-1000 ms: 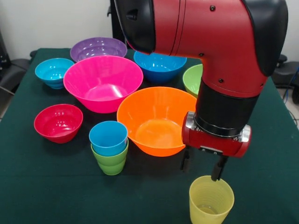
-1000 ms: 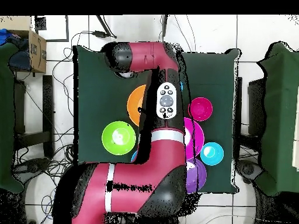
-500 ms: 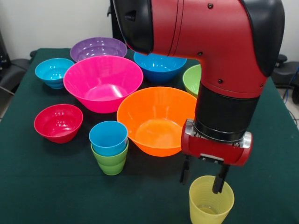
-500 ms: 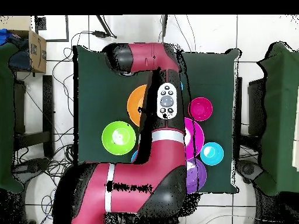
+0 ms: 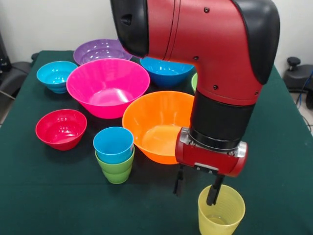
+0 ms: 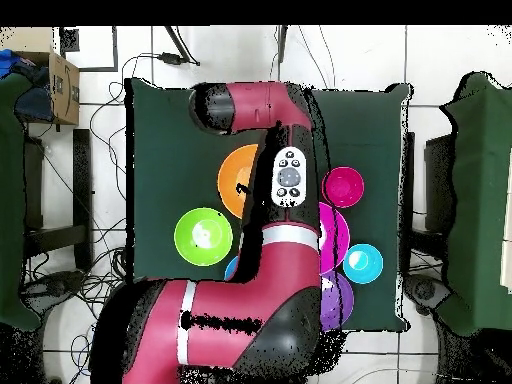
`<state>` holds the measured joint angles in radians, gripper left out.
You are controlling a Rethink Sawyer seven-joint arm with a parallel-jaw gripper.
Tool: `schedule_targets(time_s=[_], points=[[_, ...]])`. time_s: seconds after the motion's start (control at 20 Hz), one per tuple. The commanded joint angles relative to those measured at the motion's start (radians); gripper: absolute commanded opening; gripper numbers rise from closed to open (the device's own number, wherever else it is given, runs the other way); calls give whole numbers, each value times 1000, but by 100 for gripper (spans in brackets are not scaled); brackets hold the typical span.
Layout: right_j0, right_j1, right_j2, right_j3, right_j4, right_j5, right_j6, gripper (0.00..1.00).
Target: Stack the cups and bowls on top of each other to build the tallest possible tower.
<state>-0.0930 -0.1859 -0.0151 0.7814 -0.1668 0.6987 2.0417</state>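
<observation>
- End effector (image 5: 194, 188) down at the near side of the green-covered surface (image 5: 54, 200), fingers spread wide and gripping nothing.
- One finger (image 5: 213, 191) dipped inside the rim of the yellow cup (image 5: 221, 211), close against its wall; contact impossible to judge. Other finger outside the cup, over bare cloth.
- Yellow cup upright on the surface, alone, near the front edge, just in front of the orange bowl (image 5: 159, 127).
- Blue cup (image 5: 113, 144) nested in the green cup (image 5: 117, 169), both upright, forming a short two-cup tower to the left of the orange bowl and well apart from the yellow cup.
- Red bowl (image 5: 61, 128) left of that stack, standing by itself.
- Pink bowl (image 5: 107, 86) behind the orange bowl and to its left, rims close together.
- Teal bowl (image 5: 56, 75) at the far left; purple bowl (image 5: 100, 50) behind the pink one.
- Blue bowl (image 5: 166, 70) partly hidden behind the arm (image 5: 195, 44); only a sliver of the green bowl (image 5: 193, 81) visible beside it in the front view.
- From overhead, arm covering much of the middle of the surface; green bowl (image 6: 203, 236) plainly seen, with parts of the orange (image 6: 236, 177), red (image 6: 344, 187), pink (image 6: 335, 228), teal (image 6: 363, 263) and purple (image 6: 338, 297) bowls showing around it. Cups hidden there.
</observation>
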Motion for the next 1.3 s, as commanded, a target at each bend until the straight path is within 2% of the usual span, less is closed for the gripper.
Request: schedule_targets(time_s=[0.05, 0.4, 0.95, 1.3], points=[[17, -6, 27, 154, -32, -34, 40, 100], [-9, -1, 94, 223, -9, -156, 26, 100], [-21, 3, 149, 217, 16, -217, 5, 100], [-44, 11, 196, 246, 30, -250, 9, 100]])
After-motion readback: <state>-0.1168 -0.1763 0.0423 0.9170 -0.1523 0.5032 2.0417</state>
